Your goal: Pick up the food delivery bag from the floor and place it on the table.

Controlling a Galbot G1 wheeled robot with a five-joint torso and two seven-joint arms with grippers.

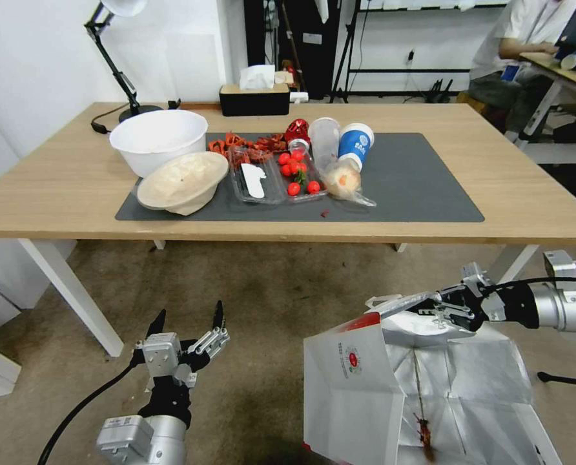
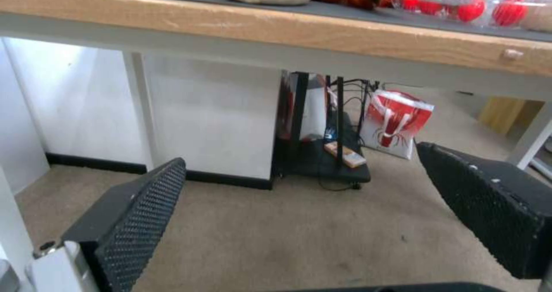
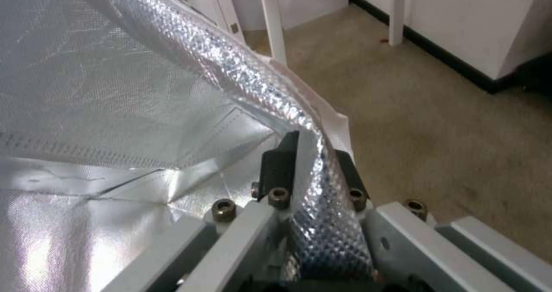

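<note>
1. The right gripper has its jaws clamped on the foil-lined rim of the bag.
2. The bag hangs open over the floor, in front of the table.
3. The left gripper hovers low with jaws wide apart, holding nothing.
</note>
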